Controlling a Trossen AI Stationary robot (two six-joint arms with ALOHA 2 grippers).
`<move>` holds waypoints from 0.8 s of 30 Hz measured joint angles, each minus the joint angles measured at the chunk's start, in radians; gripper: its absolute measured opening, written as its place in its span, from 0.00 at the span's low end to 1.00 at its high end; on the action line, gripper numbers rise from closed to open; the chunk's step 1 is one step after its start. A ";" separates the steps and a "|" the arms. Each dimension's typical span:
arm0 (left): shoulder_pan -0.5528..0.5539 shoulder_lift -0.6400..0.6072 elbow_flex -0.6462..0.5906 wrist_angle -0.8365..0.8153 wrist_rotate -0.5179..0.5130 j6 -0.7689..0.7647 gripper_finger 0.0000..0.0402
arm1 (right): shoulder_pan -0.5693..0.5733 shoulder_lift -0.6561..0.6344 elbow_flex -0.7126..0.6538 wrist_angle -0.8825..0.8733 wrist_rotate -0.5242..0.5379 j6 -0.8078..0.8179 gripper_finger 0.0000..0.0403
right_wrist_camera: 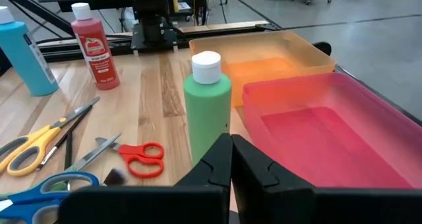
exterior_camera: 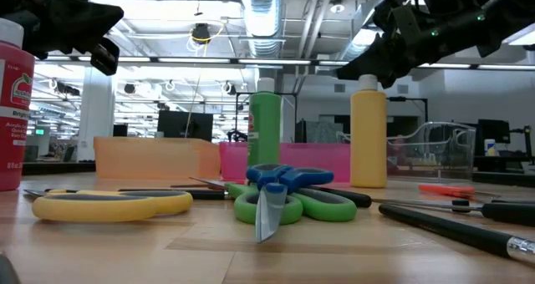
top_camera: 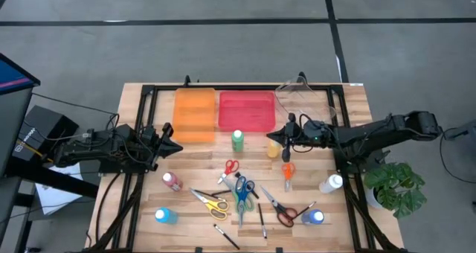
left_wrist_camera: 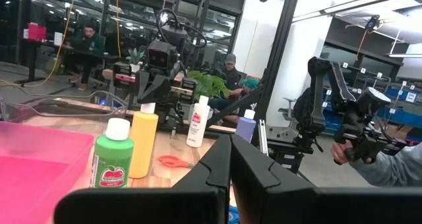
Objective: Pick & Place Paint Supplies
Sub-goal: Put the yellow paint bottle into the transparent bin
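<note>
Scattered across the pale wooden slatted tabletop (top_camera: 201, 234): a green squeeze bottle with a white cap (top_camera: 237, 140) upright just in front of the left half of a pink translucent plastic tray (top_camera: 194, 115), next to an orange translucent plastic tray (top_camera: 246, 111) at the far edge; a yellow squeeze bottle (top_camera: 274, 148) upright to its right, almost under the right end effector (top_camera: 272, 136). Nearer the front, small red-handled scissors (top_camera: 230, 168), orange-handled scissors (top_camera: 287, 173), blue-and-green-handled scissors (top_camera: 242, 193), yellow-handled scissors (top_camera: 210, 201) and dark-red-handled scissors (top_camera: 280, 210), all lying flat in a loose cluster. Among and in front of them, thin dark-handled brushes (top_camera: 262, 221). Toward the left side, a red squeeze bottle with a white cap (top_camera: 172, 181) and a light-blue squeeze bottle (top_camera: 165, 216); toward the right, a white squeeze bottle (top_camera: 331, 183) and a blue squeeze bottle (top_camera: 313, 216). Right end effector hovering above the tabletop, pointed toward the green bottle, fingers clenched together with nothing between them, as seen in the right wrist view. Left end effector (top_camera: 172, 146) raised over the left part of the tabletop in front of the orange tray, pointed toward the bottles, fingers likewise pressed together and empty. Clear plastic tray (top_camera: 303, 97) to the right of the pink one. Potted green plant (top_camera: 394, 186) off the tabletop's right edge. In the left wrist view, people (left_wrist_camera: 231, 69) seated in the room beyond and a hand (left_wrist_camera: 345, 153) gripping a dark controller at the far side.
</note>
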 joint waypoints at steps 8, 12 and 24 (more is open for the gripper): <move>0.000 0.000 0.000 0.000 0.000 0.000 0.00 | 0.001 -0.091 0.023 0.069 -0.004 -0.114 0.00; 0.000 0.001 0.000 0.000 0.000 0.000 0.00 | 0.003 -0.165 0.044 -0.002 -0.004 -0.125 0.03; 0.000 0.004 0.000 0.001 0.000 0.000 0.00 | 0.150 -0.340 0.066 -0.339 0.084 -0.127 0.55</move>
